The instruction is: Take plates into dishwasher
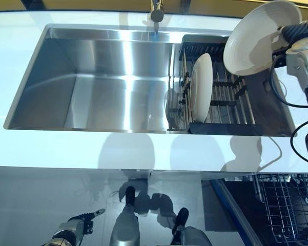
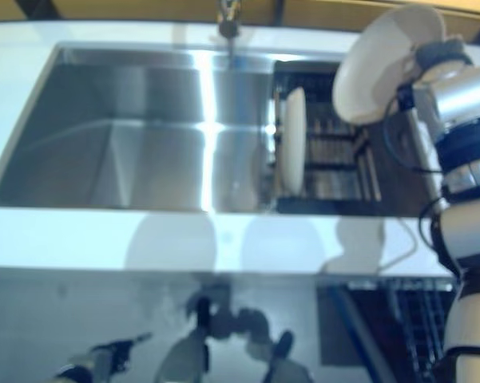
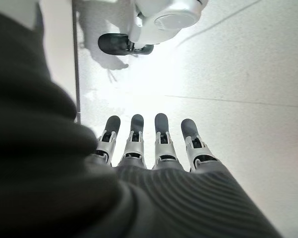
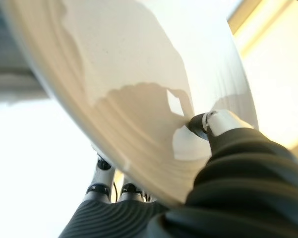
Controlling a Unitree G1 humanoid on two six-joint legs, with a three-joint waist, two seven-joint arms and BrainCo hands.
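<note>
White counter (image 1: 92,148) runs along the front of a big steel sink (image 1: 102,82), and a dark rack (image 1: 230,97) sits in the sink's right end. Your right hand (image 4: 213,126) grips one plate (image 1: 261,36), with the thumb on its face and the fingers curled under its rim, so the pinch looks firm. You hold that plate up in the air, tilted, above the far right corner of the rack. A second plate (image 1: 201,87) stands on its edge in the rack, near its left side. Down at the lower right, below the counter, you can see the dishwasher basket (image 1: 287,205), and the part that shows has no plates in it. So I think you are early in the job: one plate is lifted but not yet put away, and the other waits in the rack. Your left hand (image 3: 153,144) hangs below counter height, well above the floor, with straight fingers and holds nothing. You need to bring the held plate down to the basket next.
</note>
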